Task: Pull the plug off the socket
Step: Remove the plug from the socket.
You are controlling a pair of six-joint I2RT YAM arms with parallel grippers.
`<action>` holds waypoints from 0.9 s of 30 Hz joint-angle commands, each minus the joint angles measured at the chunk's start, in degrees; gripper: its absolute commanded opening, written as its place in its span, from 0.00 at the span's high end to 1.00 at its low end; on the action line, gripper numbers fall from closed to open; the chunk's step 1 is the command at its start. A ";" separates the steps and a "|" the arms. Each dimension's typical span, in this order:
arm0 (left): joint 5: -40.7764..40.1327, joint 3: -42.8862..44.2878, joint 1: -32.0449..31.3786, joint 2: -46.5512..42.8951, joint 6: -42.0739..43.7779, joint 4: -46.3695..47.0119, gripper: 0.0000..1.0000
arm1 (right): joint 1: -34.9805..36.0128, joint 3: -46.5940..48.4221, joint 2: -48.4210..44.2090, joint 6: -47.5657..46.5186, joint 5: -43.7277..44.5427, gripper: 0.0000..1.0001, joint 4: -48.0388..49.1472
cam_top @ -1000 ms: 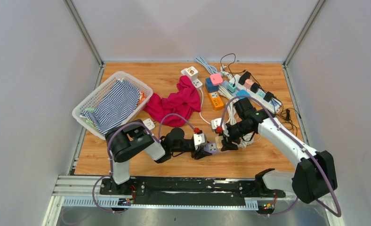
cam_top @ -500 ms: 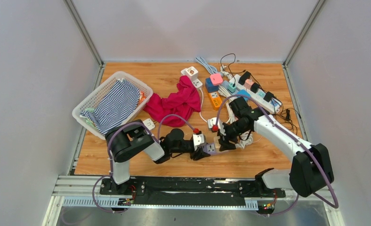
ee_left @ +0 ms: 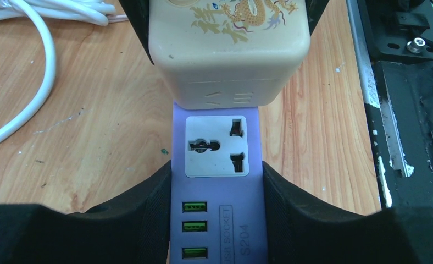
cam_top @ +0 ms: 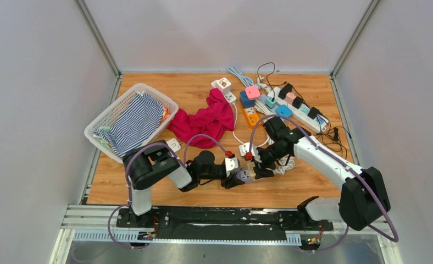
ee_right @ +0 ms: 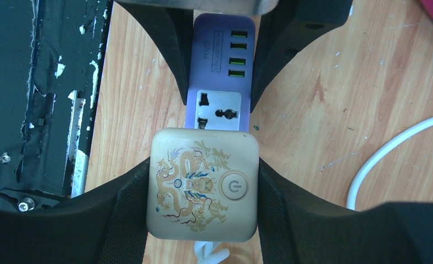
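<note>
Two hands are on the job at the near middle of the wooden worktop (ee_left: 93,159), and both are clamped. Your left hand (ee_left: 216,181) grips the flat purple power strip with green USB ports (ee_right: 221,44) by its long sides, one black finger on each edge, pinning it where it lies. Your right hand (ee_right: 203,181) is closed on the cream square plug printed with a gold dragon and a round power button (ee_left: 228,55), its fingers pressed against two opposite flanks. That plug sits on the strip's far outlet, just beyond the free universal outlet, and its body looks flush with the purple face; the pins are hidden, so you cannot confirm how deep they sit. By that reading the grasp is made and the extraction itself is the step in hand, not yet done. The next move calls for a straight pull away from the strip's face with the right hand while the left holds firm, since a tilted pull could bind the pins or drag the strip along. A loose white cable (ee_left: 33,82) lies beside the strip; keep clear of it.
</note>
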 commanded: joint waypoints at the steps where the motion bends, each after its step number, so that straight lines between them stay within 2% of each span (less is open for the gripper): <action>1: 0.30 0.86 -0.30 0.58 2.52 1.11 1.00 | -2.12 0.42 -2.26 2.95 -0.96 1.00 0.85; 3: 0.52 0.79 -0.35 0.58 2.60 1.05 1.00 | -5.65 0.13 -3.65 3.55 -1.95 1.00 0.89; 5: 0.66 0.78 -0.35 0.49 2.63 1.08 1.00 | -6.32 -1.06 -5.73 2.29 -4.61 1.00 0.94; 8: 0.62 1.13 -0.33 0.70 2.57 0.70 1.00 | -2.73 -2.83 -6.60 -3.63 -11.32 1.00 -1.90; 10: 0.62 1.60 -0.35 0.84 2.64 -0.24 1.00 | 0.70 -2.30 -3.55 -5.28 -12.94 1.00 -4.07; 13: 0.34 1.58 -0.40 0.84 2.65 -0.14 1.00 | 3.26 0.00 0.16 -3.85 -11.58 1.00 -4.03; 16: 0.36 2.19 -0.35 1.18 2.73 -0.89 1.00 | 3.78 1.22 0.13 1.78 -7.37 1.00 -0.85; 19: 0.53 2.50 -0.42 1.30 2.85 -1.36 1.00 | 0.42 1.52 -0.89 4.18 -4.05 1.00 0.20; 23: 0.71 2.12 -0.44 1.03 2.91 -1.17 1.00 | -8.13 1.37 -4.71 3.89 -5.84 1.00 -0.81; 27: 0.71 1.86 -0.39 0.94 2.82 -0.76 1.00 | -10.90 -1.07 -6.82 2.42 -6.17 1.00 -0.31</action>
